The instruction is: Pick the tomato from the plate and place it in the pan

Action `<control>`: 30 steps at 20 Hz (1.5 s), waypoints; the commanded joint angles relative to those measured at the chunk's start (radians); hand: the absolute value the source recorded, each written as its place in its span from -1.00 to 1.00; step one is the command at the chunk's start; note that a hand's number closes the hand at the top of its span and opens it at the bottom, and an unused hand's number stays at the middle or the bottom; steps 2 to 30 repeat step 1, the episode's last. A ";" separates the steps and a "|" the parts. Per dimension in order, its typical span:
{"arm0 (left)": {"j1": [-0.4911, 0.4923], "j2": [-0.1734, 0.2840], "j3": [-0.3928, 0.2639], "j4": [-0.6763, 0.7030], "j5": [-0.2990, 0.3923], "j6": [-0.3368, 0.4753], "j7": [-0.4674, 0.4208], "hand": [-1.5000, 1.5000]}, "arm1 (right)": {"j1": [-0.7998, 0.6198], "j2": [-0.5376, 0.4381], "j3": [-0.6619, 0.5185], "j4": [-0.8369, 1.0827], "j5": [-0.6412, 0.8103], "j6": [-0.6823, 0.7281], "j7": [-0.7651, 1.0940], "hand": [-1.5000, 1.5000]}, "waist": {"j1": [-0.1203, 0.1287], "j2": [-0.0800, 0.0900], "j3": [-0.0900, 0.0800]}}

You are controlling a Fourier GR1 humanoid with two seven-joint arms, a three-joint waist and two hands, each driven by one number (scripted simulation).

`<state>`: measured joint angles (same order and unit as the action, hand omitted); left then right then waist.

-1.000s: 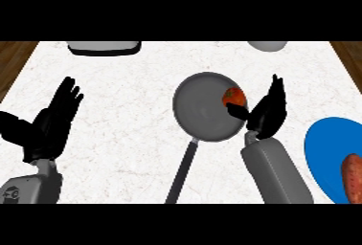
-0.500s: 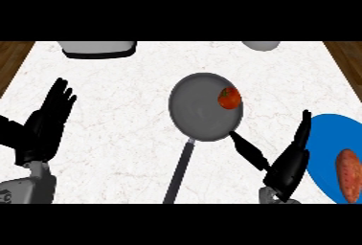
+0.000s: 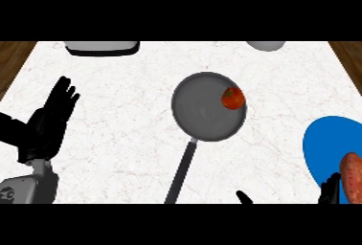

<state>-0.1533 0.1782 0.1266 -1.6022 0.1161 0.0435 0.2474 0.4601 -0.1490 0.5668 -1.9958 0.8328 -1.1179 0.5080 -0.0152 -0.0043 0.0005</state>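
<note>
Tomato (image 3: 233,97): red, round, lying inside the pan (image 3: 201,119), against the pan's right inner wall, toward the upper right of the bowl. Nothing touches it. No finger of either hand is near it.

Pan: dark grey, round, sitting mid-counter. Its dark handle (image 3: 181,169) runs from the lower rim down and slightly left toward the view's lower edge.

Plate (image 3: 326,148): blue, at the right edge of the view, partly cut off, well apart from the pan. An orange-brown, elongated item (image 3: 352,176), possibly a sweet potato, lies on its lower right part, also cut by the frame edge.

Right hand (image 3: 329,190): only black tips show at the lower edge, one just beside the plate's lower rim, another (image 3: 244,197) further left on the bare counter. The two tips stand well apart from each other, so the hand reads as spread and it holds nothing. The tomato is far above and left of these tips.

Left hand (image 3: 48,125): at the left side of the view, fingers straight and pointing up, holding nothing, resting. Well apart from pan and tomato.

Counter (image 3: 120,124): white marbled top. A grey object (image 3: 102,47) at the top edge, left of centre; a pale rounded object (image 3: 265,45) at the top edge, right; both cut off.
</note>
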 commanded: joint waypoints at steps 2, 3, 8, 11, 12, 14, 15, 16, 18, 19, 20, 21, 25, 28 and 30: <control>0.018 -0.030 -0.028 0.027 -0.022 -0.008 -0.056 0.00 | 0.028 -0.084 0.028 0.059 -0.124 -0.157 -0.098 -1.00 | 0.009 0.003 0.000; 0.018 -0.030 -0.028 0.027 -0.022 -0.008 -0.056 0.00 | 0.028 -0.084 0.028 0.059 -0.124 -0.157 -0.098 -1.00 | 0.009 0.003 0.000; 0.018 -0.030 -0.028 0.027 -0.022 -0.008 -0.056 0.00 | 0.028 -0.084 0.028 0.059 -0.124 -0.157 -0.098 -1.00 | 0.009 0.003 0.000; 0.018 -0.030 -0.028 0.027 -0.022 -0.008 -0.056 0.00 | 0.028 -0.084 0.028 0.059 -0.124 -0.157 -0.098 -1.00 | 0.009 0.003 0.000; 0.018 -0.030 -0.028 0.027 -0.022 -0.008 -0.056 0.00 | 0.028 -0.084 0.028 0.059 -0.124 -0.157 -0.098 -1.00 | 0.009 0.003 0.000; 0.018 -0.030 -0.028 0.027 -0.022 -0.008 -0.056 0.00 | 0.028 -0.084 0.028 0.059 -0.124 -0.157 -0.098 -1.00 | 0.009 0.003 0.000; 0.018 -0.030 -0.028 0.027 -0.022 -0.008 -0.056 0.00 | 0.028 -0.084 0.028 0.059 -0.124 -0.157 -0.098 -1.00 | 0.009 0.003 0.000; 0.018 -0.030 -0.028 0.027 -0.022 -0.008 -0.056 0.00 | 0.028 -0.084 0.028 0.059 -0.124 -0.157 -0.098 -1.00 | 0.009 0.003 0.000; 0.018 -0.030 -0.028 0.027 -0.022 -0.008 -0.056 0.00 | 0.028 -0.084 0.028 0.059 -0.124 -0.157 -0.098 -1.00 | 0.009 0.003 0.000; 0.018 -0.030 -0.028 0.027 -0.022 -0.008 -0.056 0.00 | 0.028 -0.084 0.028 0.059 -0.124 -0.157 -0.098 -1.00 | 0.009 0.003 0.000; 0.018 -0.030 -0.028 0.027 -0.022 -0.008 -0.056 0.00 | 0.028 -0.084 0.028 0.059 -0.124 -0.157 -0.098 -1.00 | 0.009 0.003 0.000; 0.018 -0.030 -0.028 0.027 -0.022 -0.008 -0.056 0.00 | 0.028 -0.084 0.028 0.059 -0.124 -0.157 -0.098 -1.00 | 0.009 0.003 0.000; 0.018 -0.030 -0.028 0.027 -0.022 -0.008 -0.056 0.00 | 0.028 -0.084 0.028 0.059 -0.124 -0.157 -0.098 -1.00 | 0.009 0.003 0.000; 0.018 -0.030 -0.028 0.027 -0.022 -0.008 -0.056 0.00 | 0.028 -0.084 0.028 0.059 -0.124 -0.157 -0.098 -1.00 | 0.009 0.003 0.000; 0.018 -0.030 -0.028 0.027 -0.022 -0.008 -0.056 0.00 | 0.028 -0.084 0.028 0.059 -0.124 -0.157 -0.098 -1.00 | 0.009 0.003 0.000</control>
